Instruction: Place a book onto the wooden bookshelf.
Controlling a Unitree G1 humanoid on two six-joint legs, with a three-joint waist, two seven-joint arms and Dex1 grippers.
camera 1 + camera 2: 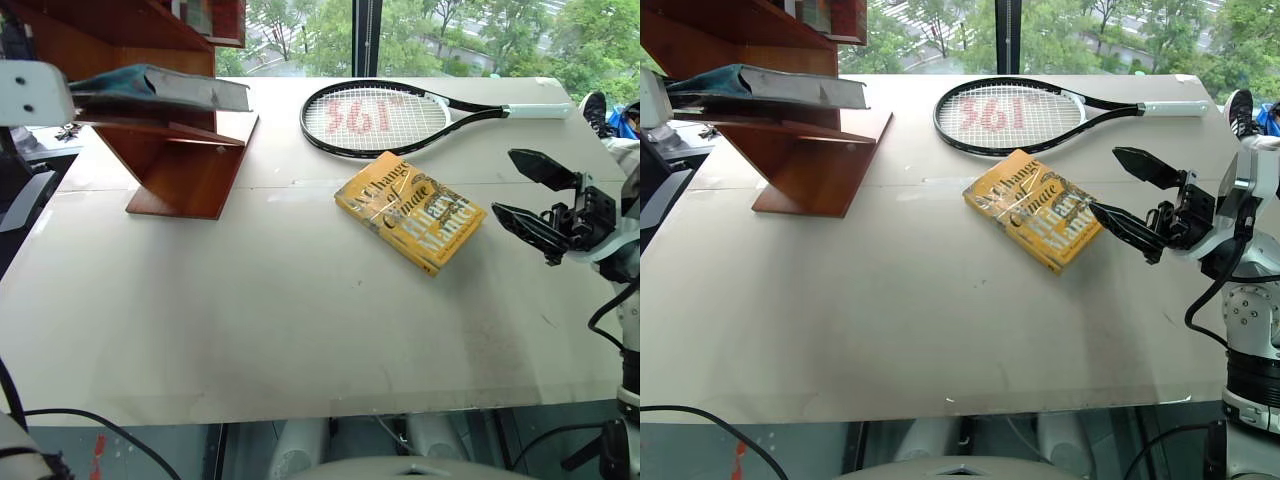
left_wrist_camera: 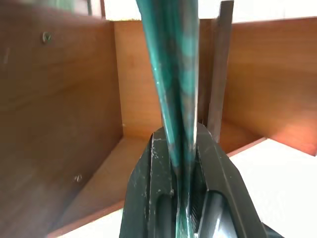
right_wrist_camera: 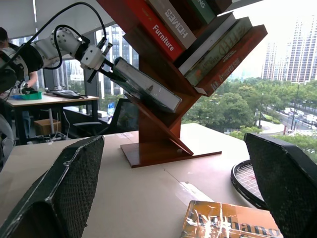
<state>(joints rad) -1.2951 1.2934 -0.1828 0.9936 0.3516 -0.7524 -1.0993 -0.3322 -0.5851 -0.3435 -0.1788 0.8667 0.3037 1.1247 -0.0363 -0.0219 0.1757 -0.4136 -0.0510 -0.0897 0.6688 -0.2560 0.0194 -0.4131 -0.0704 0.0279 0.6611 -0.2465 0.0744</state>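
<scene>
Starting upper left of the head frame: the left gripper [image 3: 106,67] has its jaws pinching the teal-green hardback [image 1: 160,88] by one edge, fingers pressed tight on it w/ the book lying near flat and poking into the wooden bookshelf [image 1: 180,165], just above a slanted lower board; can't tell if it rests on the wood yet. Handling, as a guess: stiff boards, so it won't sag from an edge pinch, but the glossy plastic wrap looks slick and the book is prob. moderately heavy, so a hold at one end gives leverage for it to swivel or slide out. Better to hold near the spine-side edge, deep in the pads, and let the slanted board take the weight before letting go. Moving right, centre of frame: a yellow book [image 1: 410,211] w/ black title lettering lies flat on the table [image 1: 250,320], and beyond it a black tennis racket [image 1: 375,118] w/ red marking on the strings. Far right: the right gripper [image 1: 528,195], jaws spread wide, holding nothing, hovering just beside the yellow book. Counts: 1 teal book in hand, 1 yellow book on table, 1 racket, 1 shelf unit, 2 grippers; approx. five more books are already slotted higher in the shelf per right wrist view, exact no. unclear.
</scene>
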